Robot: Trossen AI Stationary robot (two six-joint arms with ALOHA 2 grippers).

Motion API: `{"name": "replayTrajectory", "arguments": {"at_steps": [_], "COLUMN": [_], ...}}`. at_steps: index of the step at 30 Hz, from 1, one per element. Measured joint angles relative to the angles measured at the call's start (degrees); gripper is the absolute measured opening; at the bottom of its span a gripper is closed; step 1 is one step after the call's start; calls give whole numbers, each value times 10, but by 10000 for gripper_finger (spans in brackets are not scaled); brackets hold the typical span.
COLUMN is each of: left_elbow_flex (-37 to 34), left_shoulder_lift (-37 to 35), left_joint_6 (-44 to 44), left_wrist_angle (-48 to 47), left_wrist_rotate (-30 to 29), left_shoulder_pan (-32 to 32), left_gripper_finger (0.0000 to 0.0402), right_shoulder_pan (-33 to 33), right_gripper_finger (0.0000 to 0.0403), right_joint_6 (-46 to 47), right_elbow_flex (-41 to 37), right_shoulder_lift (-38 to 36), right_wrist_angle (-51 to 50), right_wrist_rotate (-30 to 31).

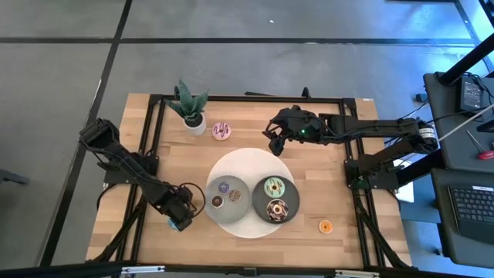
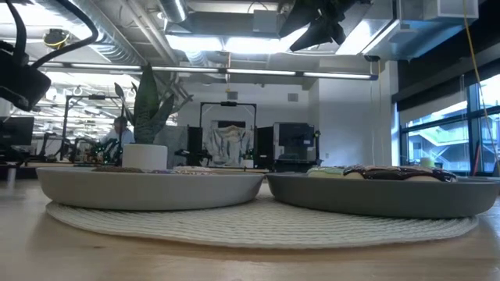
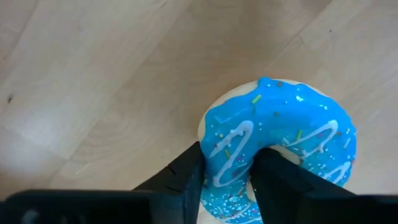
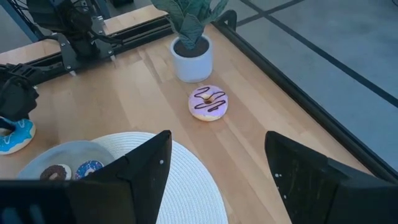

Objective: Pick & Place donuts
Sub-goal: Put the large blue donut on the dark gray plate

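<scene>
A blue-iced donut (image 3: pixel 280 130) lies on the wood left of the left grey plate (image 1: pixel 210 202), with my left gripper (image 3: pixel 227 186) shut on it; the right wrist view shows this donut (image 4: pixel 13 135) too. My right gripper (image 4: pixel 217 135) hangs open and empty over the mat's far edge (image 1: pixel 276 140). The pink donut (image 4: pixel 208 102) rests flat on the table by the potted plant (image 4: pixel 189 37). Small donuts (image 1: pixel 225 188) lie on the left plate. The mint-green (image 1: pixel 274 187) and chocolate (image 1: pixel 276 208) donuts lie on the right plate (image 1: pixel 292 210). An orange donut (image 1: pixel 325 226) sits on the near right of the table. My left gripper pinches the blue donut's ring (image 3: pixel 231 158) on one side. One finger (image 3: pixel 273 183) stands in the hole and the other finger (image 3: pixel 186 177) is outside the rim. The fingers come from above, pointing down. The donut lies flat; whether it is clear of the table cannot be told.
A round white woven mat (image 1: pixel 251 158) carries both plates at the table's middle. The plant (image 1: pixel 189 108) stands near the far left, close to the pink donut (image 1: pixel 221 131). Black frame rails (image 1: pixel 150 139) run along the table's sides. A person shows far off in the room (image 2: pixel 119 133).
</scene>
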Motion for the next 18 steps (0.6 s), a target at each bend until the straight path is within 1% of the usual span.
{"name": "replayTrajectory", "arguments": {"at_steps": [7, 10, 13, 16, 18], "left_elbow_flex": [0, 0, 0, 0, 0], "left_shoulder_lift": [-33, -63, -103, -142, -163], "left_joint_6": [0, 1, -8, -6, 30], "left_wrist_angle": [-1, -2, -1, 17, 45], "left_wrist_rotate": [-5, -28, -93, -195, -280], "left_shoulder_pan": [0, 3, 10, 23, 35], "left_gripper_finger": [87, 82, 83, 83, 82], "right_shoulder_pan": [0, 0, 0, 0, 0], "right_gripper_finger": [259, 259, 259, 259, 259], "right_joint_6": [0, 0, 1, 2, 0], "right_elbow_flex": [0, 0, 0, 0, 0], "right_shoulder_lift": [0, 0, 0, 4, 6], "right_wrist_angle": [0, 0, 4, 32, 43], "right_wrist_rotate": [-1, -1, -1, -1, -2]}}
